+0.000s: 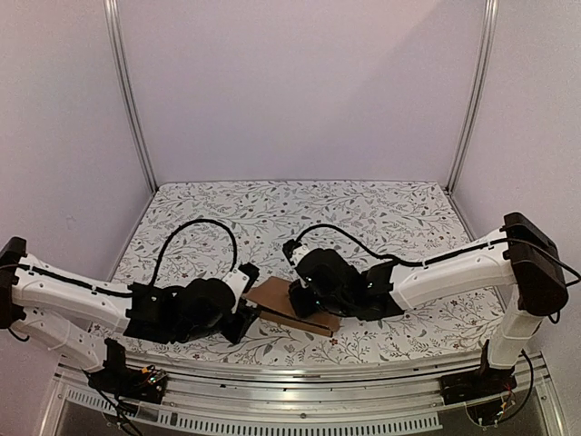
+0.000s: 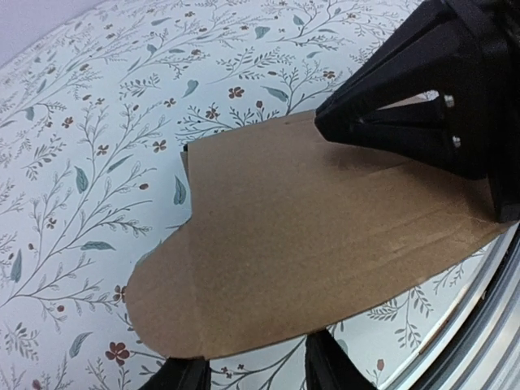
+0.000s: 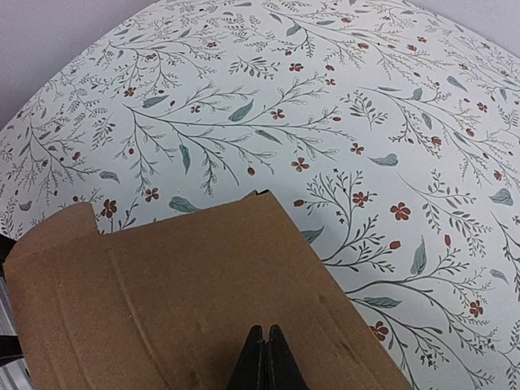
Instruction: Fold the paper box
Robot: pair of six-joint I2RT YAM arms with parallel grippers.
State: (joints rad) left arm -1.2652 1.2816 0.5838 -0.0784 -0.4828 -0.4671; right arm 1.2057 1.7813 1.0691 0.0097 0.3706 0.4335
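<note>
A: Position of the paper box [image 1: 289, 302]?
B: It is a partly folded brown cardboard box on the counter [image 1: 363, 209]. It lies close to the near edge, midway between the two arms. Crease lines run across its top face. One end is a rounded flap with a small notch beside it. In the overhead view a dark gap shows between its lid panel and its front wall.

A: Right gripper [image 3: 265, 359]?
B: Jaws closed flush against each other. The tips meet the box's top face near one edge. In the right wrist view both fingers lie in front of the cardboard. Pressing or only touching: cannot tell.

A: Left gripper [image 2: 253, 367]?
B: Partly spread. Its two fingers [image 2: 185, 375] sit at the bottom of the left wrist view with a clear gap between them. The rounded flap edge lies just ahead of that gap. Whether it touches either finger, I cannot tell.

A: Relation of the two?
B: They face each other across the box, the left at the flap end and the right on the opposite side.

A: Surroundings?
B: The counter surface is white, printed with leafy sprigs and small red flowers. A metal rail [image 1: 300, 374] runs along the near edge, and plain pale walls [image 1: 300, 91] stand behind.
</note>
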